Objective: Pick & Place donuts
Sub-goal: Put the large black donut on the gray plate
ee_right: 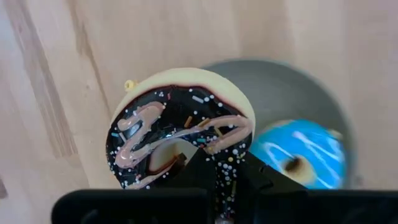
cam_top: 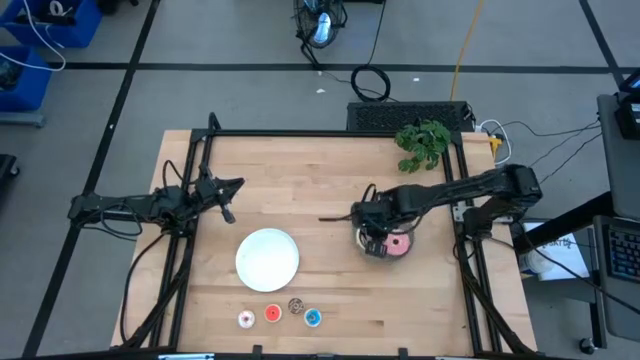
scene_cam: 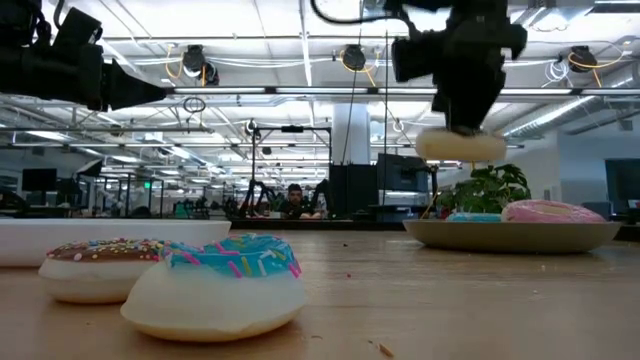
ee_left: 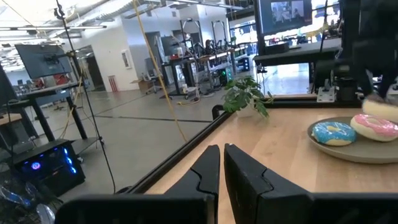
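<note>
My right gripper (cam_top: 374, 240) hangs over the near-left rim of the round grey plate (scene_cam: 515, 236), shut on the dark brown sprinkled donut (ee_right: 180, 134). In the low view that donut (scene_cam: 460, 146) floats above the plate. The pink donut (scene_cam: 545, 211) and the blue white-striped donut (ee_right: 300, 155) lie flat on the grey plate. The tiny donuts sit in a row near the table's near edge: pale pink (cam_top: 246, 318), red (cam_top: 272, 314), brown (cam_top: 295, 305), blue (cam_top: 313, 318). My left gripper (cam_top: 232, 186) waits shut at the table's left side. My right gripper holds the dark brown donut by one side of its ring (ee_right: 225, 148), which is pinched between the two fingers; one finger (ee_right: 189, 167) seems to reach into the hole, the other stays outside the rim. The fingers come from above, pointing down. The donut is lifted clear and lies about level.
A round white plate (cam_top: 267, 258) rests left of the grey plate, behind the tiny donuts. A green plant (cam_top: 423, 140) stands at the far right corner. A black frame (cam_top: 300, 133) borders the table. Bare wood lies between the two arms.
</note>
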Controlling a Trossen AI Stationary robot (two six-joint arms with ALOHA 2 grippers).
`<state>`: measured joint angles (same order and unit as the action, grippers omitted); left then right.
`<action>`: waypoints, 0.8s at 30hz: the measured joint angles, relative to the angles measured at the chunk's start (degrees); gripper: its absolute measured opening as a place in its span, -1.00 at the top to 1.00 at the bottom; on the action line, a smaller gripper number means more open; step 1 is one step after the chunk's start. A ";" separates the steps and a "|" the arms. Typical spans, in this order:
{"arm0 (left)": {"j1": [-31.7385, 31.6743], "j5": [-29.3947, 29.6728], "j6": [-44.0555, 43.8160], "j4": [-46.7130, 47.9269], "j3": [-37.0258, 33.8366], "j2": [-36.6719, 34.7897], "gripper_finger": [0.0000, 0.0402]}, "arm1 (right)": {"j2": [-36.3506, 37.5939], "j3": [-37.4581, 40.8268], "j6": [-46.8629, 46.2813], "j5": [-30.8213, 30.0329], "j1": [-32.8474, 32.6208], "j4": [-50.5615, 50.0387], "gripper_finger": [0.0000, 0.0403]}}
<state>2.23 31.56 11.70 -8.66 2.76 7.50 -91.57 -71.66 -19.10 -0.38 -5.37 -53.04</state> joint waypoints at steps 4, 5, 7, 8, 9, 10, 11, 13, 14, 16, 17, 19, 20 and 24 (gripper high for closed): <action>-0.01 -0.01 0.00 0.15 0.00 -0.01 0.85 | -1.91 4.35 2.04 2.20 1.22 5.64 0.95; -0.01 -0.01 0.00 0.32 0.00 0.01 0.85 | -2.25 5.22 2.14 2.21 1.52 6.46 0.95; 0.00 -0.01 0.02 0.39 0.00 0.01 0.85 | -2.95 6.73 2.33 2.21 2.00 7.56 0.95; -0.01 -0.01 0.02 0.40 0.00 0.00 0.85 | -3.11 7.43 2.66 2.24 2.19 8.21 0.95; 0.01 -0.04 0.02 0.41 0.00 0.01 0.85 | -3.12 8.22 3.01 2.30 2.39 9.15 0.95; 0.02 -0.04 0.02 0.39 0.00 0.00 0.85 | -3.12 8.90 3.23 2.30 2.53 10.27 0.95; 0.02 -0.03 0.04 0.37 0.00 0.01 0.85 | -3.10 9.57 3.31 2.26 2.73 11.38 0.95; 0.02 -0.03 0.04 0.39 0.00 -0.01 0.85 | -3.10 11.05 3.33 2.25 3.18 13.30 0.95; 0.02 -0.03 0.04 0.34 0.00 0.01 0.85 | -3.10 11.71 3.33 2.27 3.38 14.03 0.95; 0.02 -0.01 0.08 0.37 0.00 -0.01 0.85 | -3.10 12.89 3.33 2.39 3.75 15.20 0.95; 0.02 -0.01 0.11 0.35 0.00 0.01 0.85 | -3.10 13.35 3.33 2.66 3.95 15.50 0.95; 0.02 -0.01 0.14 0.35 0.00 0.00 0.85 | -3.10 13.84 3.33 3.46 4.16 15.55 0.95; 0.02 -0.01 0.15 0.34 0.00 -0.01 0.85 | -3.10 14.00 3.33 3.47 4.25 15.55 0.95; 0.02 -0.01 0.13 0.34 0.00 -0.01 0.85 | -3.10 14.30 3.75 3.11 4.23 16.29 0.90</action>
<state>2.24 31.55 11.84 -8.32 2.76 7.49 -94.67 -57.36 -15.35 2.72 -1.15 -36.75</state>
